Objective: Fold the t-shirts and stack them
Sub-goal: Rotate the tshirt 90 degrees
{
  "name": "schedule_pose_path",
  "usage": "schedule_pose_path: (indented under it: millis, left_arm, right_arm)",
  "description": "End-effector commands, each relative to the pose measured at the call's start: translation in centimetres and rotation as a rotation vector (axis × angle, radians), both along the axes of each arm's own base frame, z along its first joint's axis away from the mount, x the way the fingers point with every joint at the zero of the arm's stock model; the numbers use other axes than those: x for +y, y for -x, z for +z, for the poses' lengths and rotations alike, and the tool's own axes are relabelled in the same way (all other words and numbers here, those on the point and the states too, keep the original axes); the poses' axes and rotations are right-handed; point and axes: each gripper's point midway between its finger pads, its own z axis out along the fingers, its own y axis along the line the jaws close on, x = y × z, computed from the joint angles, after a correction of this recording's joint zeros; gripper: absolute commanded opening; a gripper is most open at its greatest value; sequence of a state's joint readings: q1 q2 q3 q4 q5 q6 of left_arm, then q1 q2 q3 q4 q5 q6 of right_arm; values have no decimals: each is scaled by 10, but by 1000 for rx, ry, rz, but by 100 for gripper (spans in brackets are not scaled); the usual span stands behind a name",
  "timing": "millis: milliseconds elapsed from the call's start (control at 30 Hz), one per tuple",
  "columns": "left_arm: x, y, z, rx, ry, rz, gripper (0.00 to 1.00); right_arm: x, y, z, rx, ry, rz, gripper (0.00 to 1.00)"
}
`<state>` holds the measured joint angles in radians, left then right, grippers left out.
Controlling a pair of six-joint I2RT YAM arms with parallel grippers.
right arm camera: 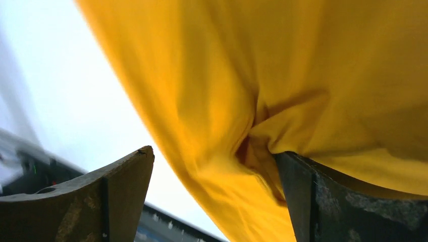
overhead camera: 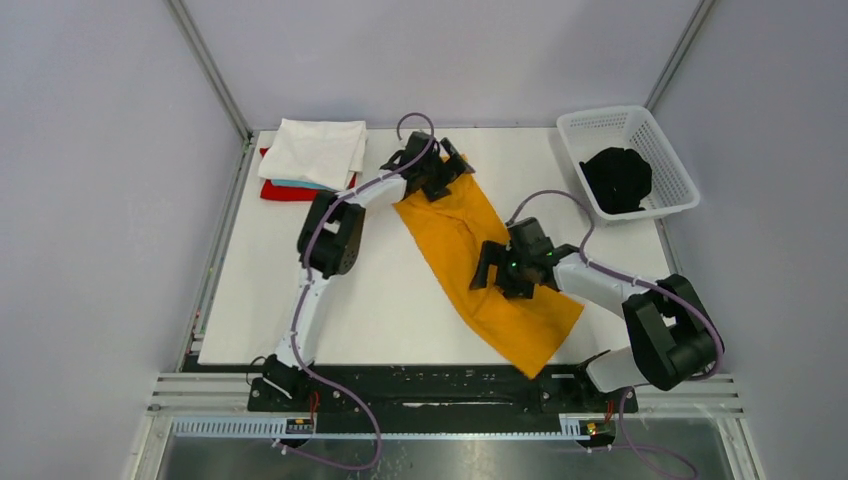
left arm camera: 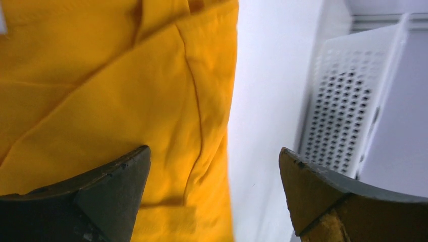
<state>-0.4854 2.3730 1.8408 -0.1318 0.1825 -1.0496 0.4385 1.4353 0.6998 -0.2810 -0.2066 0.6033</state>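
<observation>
Top external: mustard t-shirt (overhead camera: 455,235) lies as diagonal strip, mid-surface (overhead camera: 350,310). Left jaws spread over far end; right jaws spread at its middle, cloth bunched against one side. I judge both placed for cross fold. Folded stack (overhead camera: 315,160) far left.

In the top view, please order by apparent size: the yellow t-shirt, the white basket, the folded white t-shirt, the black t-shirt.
Largest to smallest:
1. yellow t-shirt
2. white basket
3. folded white t-shirt
4. black t-shirt
No two look alike in size.
</observation>
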Motion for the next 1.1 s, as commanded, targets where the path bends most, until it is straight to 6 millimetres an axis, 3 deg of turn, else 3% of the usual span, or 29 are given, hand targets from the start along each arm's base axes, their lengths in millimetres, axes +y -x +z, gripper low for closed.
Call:
schedule_pose_path:
  millis: [0, 100, 200, 300, 367, 433, 600, 733, 833, 933, 1033, 1067]
  left_arm:
    - [-43, -36, -1, -7, 153, -79, 99]
    - [-66, -65, -2, -84, 278, -89, 99]
    - [-71, -84, -4, -125, 384, -60, 99]
    - [-58, -99, -6, -166, 356, 15, 99]
    - [-49, -108, -8, -195, 323, 61, 99]
    - [-38, -118, -5, -213, 294, 93, 99]
    - [-2, -146, 9, -245, 307, 192, 99]
    - [24, -163, 41, -328, 230, 258, 99]
    - [24, -162, 73, -380, 247, 229, 99]
    - [5, -140, 132, -452, 279, 89, 99]
    - [-16, -89, 199, -549, 183, -101, 99]
    - [-19, -68, 210, -554, 136, -153, 99]
  right_arm:
    - [53, 89, 0, 209, -93, 242, 100]
    - [96, 103, 20, 91, -113, 491, 100]
    - [130, 98, 42, 30, -259, 549, 100]
    - [144, 89, 61, -31, -293, 554, 99]
    - [142, 83, 67, -54, -259, 524, 99]
    - [123, 71, 63, -89, -146, 433, 100]
    - [51, 55, 53, -164, 134, 170, 99]
    - [27, 64, 56, -164, 176, 107, 100]
    - [21, 65, 61, -192, 160, 79, 99]
    - [11, 67, 61, -221, 153, 49, 99]
    - [-8, 67, 59, -248, 191, -2, 100]
    - [-12, 66, 60, -261, 195, -23, 99]
